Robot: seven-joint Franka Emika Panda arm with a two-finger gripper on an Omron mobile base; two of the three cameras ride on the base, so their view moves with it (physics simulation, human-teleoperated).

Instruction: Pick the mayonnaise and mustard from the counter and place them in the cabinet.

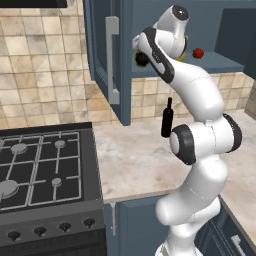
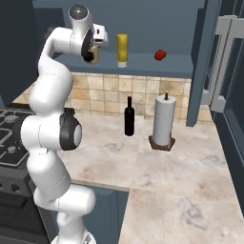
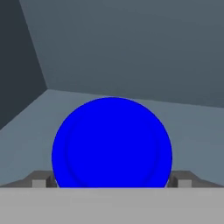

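Mayonnaise [image 3: 112, 142] on cabinet [image 2: 157, 64] shelf, blue lid facing hand camera, between spread fingers of pincer [image 3: 112, 181]; contact unclear. Mustard [image 2: 122, 49] upright on same shelf, just beside. Jar judged rigid, smooth, light; grip across body below lid.

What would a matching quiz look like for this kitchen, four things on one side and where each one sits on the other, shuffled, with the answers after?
Things:
1. mustard
2. wine bottle
3. paper towel roll
4. mayonnaise

Places:
A. on the counter, on a dark wooden base
B. between the fingers of the tool, seen lid-on
C. on the cabinet shelf, left of the small red ball
D. on the counter, left of the paper towel roll

Pairs: 1-C, 2-D, 3-A, 4-B
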